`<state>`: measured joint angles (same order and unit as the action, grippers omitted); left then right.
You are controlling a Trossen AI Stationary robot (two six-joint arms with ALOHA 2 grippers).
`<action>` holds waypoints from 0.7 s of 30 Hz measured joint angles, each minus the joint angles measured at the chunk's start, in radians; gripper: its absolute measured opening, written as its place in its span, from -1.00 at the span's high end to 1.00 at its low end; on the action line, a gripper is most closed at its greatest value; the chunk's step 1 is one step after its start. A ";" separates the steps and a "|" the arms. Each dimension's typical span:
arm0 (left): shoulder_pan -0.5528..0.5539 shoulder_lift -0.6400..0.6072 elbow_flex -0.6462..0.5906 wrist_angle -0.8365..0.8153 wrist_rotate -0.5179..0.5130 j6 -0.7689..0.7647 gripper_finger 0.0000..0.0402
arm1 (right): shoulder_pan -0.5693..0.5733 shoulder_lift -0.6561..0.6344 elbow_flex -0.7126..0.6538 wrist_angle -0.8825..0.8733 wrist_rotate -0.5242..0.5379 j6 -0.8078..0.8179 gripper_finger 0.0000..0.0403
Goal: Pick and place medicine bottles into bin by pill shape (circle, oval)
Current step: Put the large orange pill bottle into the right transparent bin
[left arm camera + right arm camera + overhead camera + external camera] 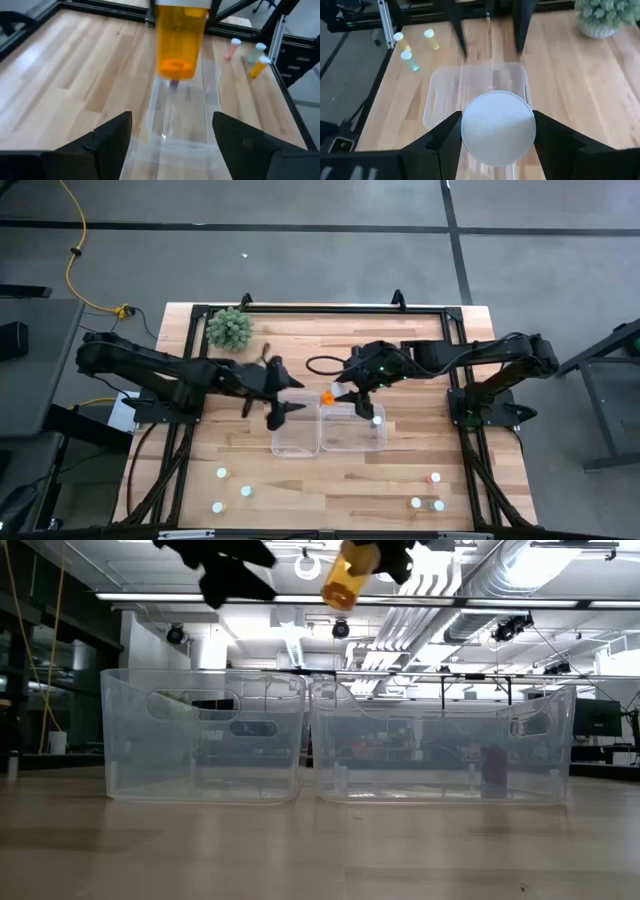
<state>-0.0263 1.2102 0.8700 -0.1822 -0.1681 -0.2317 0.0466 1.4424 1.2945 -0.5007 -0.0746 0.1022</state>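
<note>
On the wooden desk (400,470) sit two clear bins (327,430) side by side in the middle, touching each other. Above them hang the two dark arms. The left end effector (281,393) is over the far edge of the left bin, and its two fingers (107,137) are spread wide apart with nothing between them. The right end effector (350,385) is over the far edge of the right bin. Its fingers are clamped on an orange bottle (348,578) by the white cap (498,126), so the bottle hangs tilted in the air above the gap where the bins meet. Small orange pills (175,65) lie at its bottom. A fuzzy green plant ball (229,329) stands at the far left of the desk. Three small bottles (231,491) stand near the front left, and three more bottles (428,494) near the front right.
</note>
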 joint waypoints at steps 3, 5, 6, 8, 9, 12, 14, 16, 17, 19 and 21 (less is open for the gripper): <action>0.009 -0.112 0.000 -0.025 -0.009 -0.003 -0.34 | 0.012 -0.020 0.000 -0.085 0.000 0.027 0.04; 0.009 -0.201 -0.001 -0.044 -0.031 -0.020 -0.34 | 0.024 -0.028 0.000 -0.141 0.000 0.035 0.04; 0.009 -0.243 0.000 -0.037 -0.044 -0.026 -0.34 | 0.032 -0.029 0.000 -0.173 0.000 0.041 0.04; 0.007 -0.323 0.000 -0.035 -0.070 -0.031 -0.34 | 0.049 -0.029 0.000 -0.223 0.000 0.055 0.04; 0.004 -0.359 0.000 -0.037 -0.087 -0.037 -0.34 | 0.057 -0.029 0.000 -0.238 0.000 0.056 0.04; -0.016 -0.456 -0.018 -0.017 -0.138 -0.034 -0.34 | 0.080 -0.030 0.000 -0.266 0.013 0.058 0.04; -0.036 -0.506 -0.048 0.026 -0.158 -0.021 -0.34 | 0.088 -0.030 0.000 -0.268 0.027 0.072 0.04; -0.054 -0.548 -0.096 0.094 -0.175 0.000 -0.31 | 0.089 -0.030 0.000 -0.277 0.040 0.084 0.04; -0.062 -0.567 -0.125 0.132 -0.185 0.008 -0.29 | 0.089 -0.030 0.000 -0.286 0.041 0.088 0.04; -0.073 -0.597 -0.182 0.203 -0.200 0.017 -0.21 | 0.088 -0.030 0.000 -0.307 0.041 0.104 0.03; -0.080 -0.621 -0.237 0.252 -0.208 0.017 -0.11 | 0.088 -0.030 0.000 -0.328 0.050 0.125 0.03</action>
<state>-0.1062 0.5891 0.6333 0.0694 -0.3760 -0.2146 0.1349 1.4128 1.2945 -0.8289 -0.0249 0.2269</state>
